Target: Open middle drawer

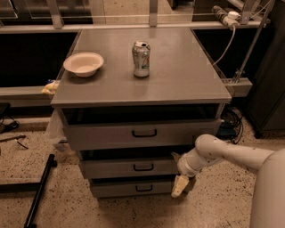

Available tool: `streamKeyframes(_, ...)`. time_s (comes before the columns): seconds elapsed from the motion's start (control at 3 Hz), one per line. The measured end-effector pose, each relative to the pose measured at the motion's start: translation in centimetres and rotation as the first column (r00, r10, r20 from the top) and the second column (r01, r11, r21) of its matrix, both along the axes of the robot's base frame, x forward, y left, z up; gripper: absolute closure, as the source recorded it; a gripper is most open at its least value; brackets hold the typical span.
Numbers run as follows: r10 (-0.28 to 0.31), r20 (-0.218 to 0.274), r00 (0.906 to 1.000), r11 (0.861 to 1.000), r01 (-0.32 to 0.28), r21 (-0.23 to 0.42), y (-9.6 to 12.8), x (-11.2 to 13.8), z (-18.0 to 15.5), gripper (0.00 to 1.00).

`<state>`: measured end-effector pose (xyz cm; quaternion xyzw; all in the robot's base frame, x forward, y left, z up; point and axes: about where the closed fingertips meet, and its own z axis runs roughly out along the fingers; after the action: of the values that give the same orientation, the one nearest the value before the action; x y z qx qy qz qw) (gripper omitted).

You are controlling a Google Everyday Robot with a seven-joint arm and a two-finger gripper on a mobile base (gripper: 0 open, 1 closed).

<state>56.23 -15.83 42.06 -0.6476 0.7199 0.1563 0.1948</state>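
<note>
- Your gripper [180, 183] sits at the right end of the cabinet [213, 91] front, at about 4 o'clock from the middle drawer's black handle [143, 167].
- It is spread.
- The middle drawer [120, 169] is at 6 o'clock under the topmost drawer [102, 134], with a dark gap above it.
- On the cabinet top, a can [141, 59] stands at 12 o'clock and a bowl [83, 63] at 10 o'clock.

Lab | grey metal cabinet [178, 75], terrazzo floor [213, 209], power strip [222, 13] | pincer [180, 186] at cabinet's lower-right front
</note>
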Motion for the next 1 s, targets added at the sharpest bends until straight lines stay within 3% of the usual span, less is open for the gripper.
streamKeyframes(1.0,0.005,-0.032,0.9995,1.0,-0.006,-0.007,0.0,-1.5,0.5,0.0)
